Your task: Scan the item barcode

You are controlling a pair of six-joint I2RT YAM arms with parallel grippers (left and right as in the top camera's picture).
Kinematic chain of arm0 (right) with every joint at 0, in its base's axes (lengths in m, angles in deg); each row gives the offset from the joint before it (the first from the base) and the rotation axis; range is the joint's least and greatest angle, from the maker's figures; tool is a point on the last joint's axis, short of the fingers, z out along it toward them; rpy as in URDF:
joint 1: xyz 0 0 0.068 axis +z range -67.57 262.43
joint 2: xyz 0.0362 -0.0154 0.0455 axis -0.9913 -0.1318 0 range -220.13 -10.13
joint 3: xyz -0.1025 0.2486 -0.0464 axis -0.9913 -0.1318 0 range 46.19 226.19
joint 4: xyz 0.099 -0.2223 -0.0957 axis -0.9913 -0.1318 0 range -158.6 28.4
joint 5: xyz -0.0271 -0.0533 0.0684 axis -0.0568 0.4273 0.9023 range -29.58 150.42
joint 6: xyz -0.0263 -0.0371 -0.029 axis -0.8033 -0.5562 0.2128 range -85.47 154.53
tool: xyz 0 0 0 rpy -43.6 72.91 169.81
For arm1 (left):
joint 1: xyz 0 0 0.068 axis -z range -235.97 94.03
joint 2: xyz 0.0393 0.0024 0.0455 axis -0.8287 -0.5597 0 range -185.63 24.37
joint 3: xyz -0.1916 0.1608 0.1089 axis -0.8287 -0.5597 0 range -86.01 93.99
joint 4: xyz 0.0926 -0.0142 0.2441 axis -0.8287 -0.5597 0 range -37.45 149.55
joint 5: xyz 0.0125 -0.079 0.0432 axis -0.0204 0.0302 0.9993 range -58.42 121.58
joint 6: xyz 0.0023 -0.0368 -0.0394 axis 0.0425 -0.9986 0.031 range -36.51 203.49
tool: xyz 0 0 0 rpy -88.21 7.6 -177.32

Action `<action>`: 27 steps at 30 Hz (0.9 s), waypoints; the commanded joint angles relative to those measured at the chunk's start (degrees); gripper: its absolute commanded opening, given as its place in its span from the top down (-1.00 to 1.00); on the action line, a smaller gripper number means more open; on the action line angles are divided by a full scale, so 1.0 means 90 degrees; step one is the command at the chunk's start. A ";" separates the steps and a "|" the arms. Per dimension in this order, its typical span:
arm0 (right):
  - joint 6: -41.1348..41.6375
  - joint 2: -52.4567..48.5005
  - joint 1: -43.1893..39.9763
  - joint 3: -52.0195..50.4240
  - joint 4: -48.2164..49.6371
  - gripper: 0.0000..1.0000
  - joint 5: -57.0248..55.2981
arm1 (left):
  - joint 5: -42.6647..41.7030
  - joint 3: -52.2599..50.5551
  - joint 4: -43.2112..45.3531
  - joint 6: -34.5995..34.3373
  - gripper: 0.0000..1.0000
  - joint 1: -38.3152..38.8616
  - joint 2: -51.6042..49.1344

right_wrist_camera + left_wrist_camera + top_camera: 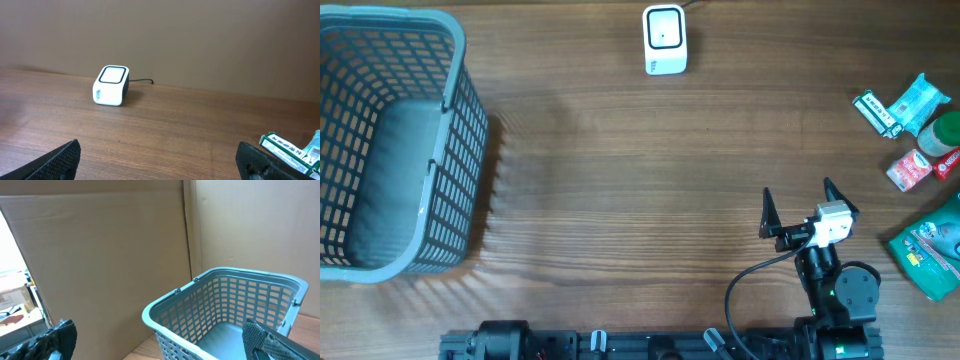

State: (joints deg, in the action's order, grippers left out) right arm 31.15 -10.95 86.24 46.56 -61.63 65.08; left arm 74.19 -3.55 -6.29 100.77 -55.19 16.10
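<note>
The white barcode scanner [665,40] stands at the table's far edge, and the right wrist view shows the scanner [111,86] ahead and to the left. Several items lie at the right edge: a green-and-white box [877,113], a teal packet [923,100], a red packet [909,170] and a green pouch [932,250]. My right gripper [800,200] is open and empty near the front, left of those items. In the right wrist view the box [282,147] lies beside the right finger. My left gripper [160,340] is open and empty, facing the basket.
A large grey-blue mesh basket [390,140] fills the far left of the table; the left wrist view shows its rim [220,275] close ahead. Cardboard walls stand behind the table. A green round item [942,135] sits among the items on the right.
</note>
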 commanded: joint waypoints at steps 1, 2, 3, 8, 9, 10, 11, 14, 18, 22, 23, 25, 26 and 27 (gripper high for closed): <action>-0.0126 0.0027 -0.0039 -0.0005 0.0017 -0.99 -0.0017 | -0.1263 -0.0024 -0.0971 -0.1377 -1.00 -0.0027 0.0027; -0.0126 0.0027 -0.0039 -0.0005 0.0017 -0.99 -0.0017 | -0.2574 -0.0100 -0.1263 -0.1787 -1.00 -0.0002 0.0032; -0.0126 0.0027 -0.0039 -0.0005 0.0017 -1.00 -0.0017 | -0.3033 -0.0240 -0.1258 -0.1787 -1.00 0.0012 0.0034; -0.0126 0.0027 -0.0039 -0.0005 0.0017 -0.99 -0.0017 | -0.4058 -0.2409 0.0852 -0.1792 -1.00 0.0005 0.0221; -0.0126 0.0027 -0.0039 -0.0005 0.0017 -1.00 -0.0017 | -0.4690 -0.3368 0.1982 -0.1814 -1.00 0.0007 0.0432; -0.0126 0.0027 -0.0039 -0.0005 0.0017 -0.99 -0.0017 | -0.4857 -0.3789 0.2446 -0.1860 -1.00 0.0007 0.0542; -0.0124 0.0027 -0.0039 -0.0005 0.0017 -0.99 -0.0017 | -0.4971 -0.4386 0.3087 -0.1996 -1.00 0.0005 0.0712; -0.0124 0.0027 -0.0039 -0.0005 0.0017 -0.99 -0.0017 | -0.4971 -0.5763 0.4381 -0.2647 -1.00 -0.0124 0.0879; -0.0126 0.0027 -0.0039 -0.0005 0.0017 -1.00 -0.0017 | -0.4969 -0.7383 0.6084 -0.2688 -1.00 -0.0170 0.0891; -0.0126 0.0027 -0.0039 -0.0005 0.0017 -1.00 -0.0017 | -0.4969 -0.8471 0.6987 -0.2686 -1.00 -0.0172 0.0894; -0.0124 0.0027 -0.0039 -0.0005 0.0017 -0.99 -0.0017 | -0.4957 -0.8561 0.6982 -0.2684 -1.00 -0.0177 0.0894; -0.0126 0.0027 -0.0039 -0.0005 0.0017 -1.00 -0.0017 | -0.4947 -0.8779 0.6963 -0.2684 -1.00 -0.0243 0.0896; -0.0124 0.0027 -0.0039 -0.0005 0.0017 -0.99 -0.0017 | -0.4947 -0.8937 0.6965 -0.2686 -1.00 -0.0296 0.0896; -0.0126 0.0027 -0.0039 -0.0005 0.0017 -0.99 -0.0017 | -0.4949 -0.9075 0.6963 -0.2686 -1.00 -0.0316 0.0896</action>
State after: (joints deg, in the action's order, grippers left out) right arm 30.52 -11.01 86.22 46.56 -61.63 65.08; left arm 29.95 -82.15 56.15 77.12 -56.98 23.58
